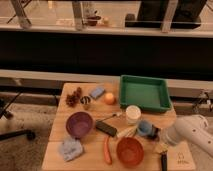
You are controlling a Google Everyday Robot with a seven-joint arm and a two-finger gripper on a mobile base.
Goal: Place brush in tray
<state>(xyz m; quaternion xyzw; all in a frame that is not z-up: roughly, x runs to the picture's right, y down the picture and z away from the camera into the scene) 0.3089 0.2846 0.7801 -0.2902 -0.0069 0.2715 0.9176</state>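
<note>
Wooden table [90, 150], crowded. Far left: crumpled grey-blue cloth [70, 148] at the front corner, purple bowl [79, 124] behind it, brown pinecone-like clump [73, 98] at the back, too blurry to name for sure. Next, a small dark thing [85, 101], can't make out what, a blue sponge [97, 92] and an orange fruit [109, 98]. Middle: flat black bar [106, 128], orange carrot stick [107, 150] lying front to back, orange bowl [130, 151] just beside it, white cup [133, 114], blue cup [144, 128]. Green tray [145, 92] sits at the back right, well apart from the brush. Brush [162, 150] lies at the front right on the table, pale head up, black handle running down and cut off by the bottom edge. Gripper [157, 136] is low over the table between the blue cup and the brush head, just above the bristles; can't tell if it is wide, narrow or holding the brush. White arm [191, 132] comes in from the right, cut off at the frame edge.
</note>
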